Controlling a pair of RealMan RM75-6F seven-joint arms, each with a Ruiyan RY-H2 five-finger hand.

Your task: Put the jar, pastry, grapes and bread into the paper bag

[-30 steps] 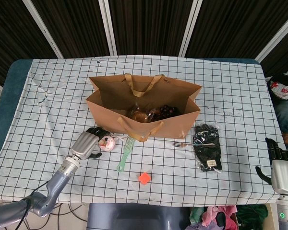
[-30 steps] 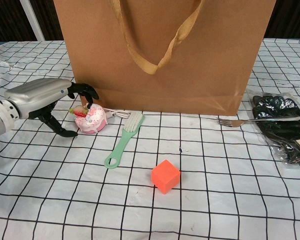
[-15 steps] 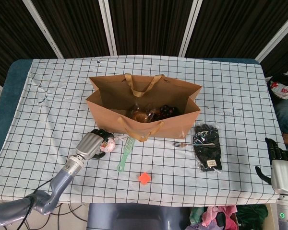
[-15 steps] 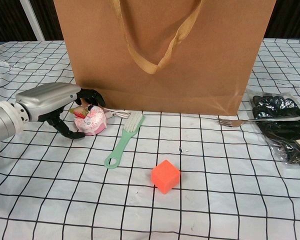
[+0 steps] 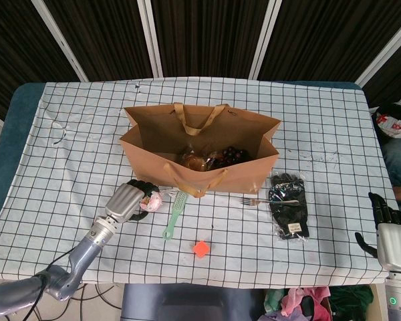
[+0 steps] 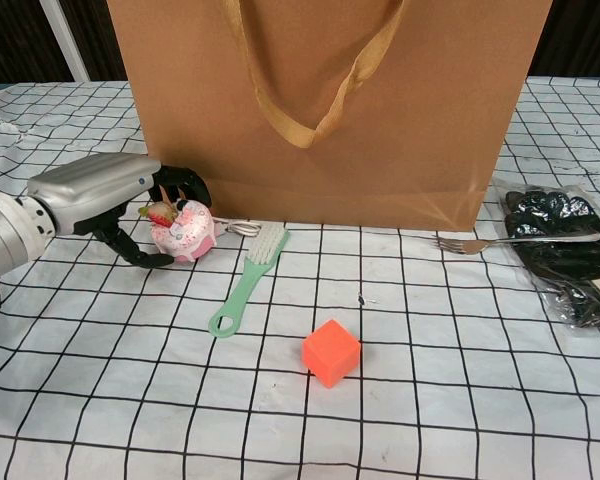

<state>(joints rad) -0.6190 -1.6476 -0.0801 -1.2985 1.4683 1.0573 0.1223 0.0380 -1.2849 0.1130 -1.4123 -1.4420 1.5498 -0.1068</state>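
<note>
Pastry [image 6: 183, 229] sits pinched in my left hand [image 6: 110, 195], paper bag [image 6: 380, 120] just beyond its fingers; my right hand [image 5: 389, 231] hangs empty, fingers apart.

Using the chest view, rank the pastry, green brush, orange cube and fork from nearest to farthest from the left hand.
1. pastry, in the left hand's fingers.
2. green brush, just right of it.
3. orange cube, front centre.
4. fork, far right by the paper bag.
</note>
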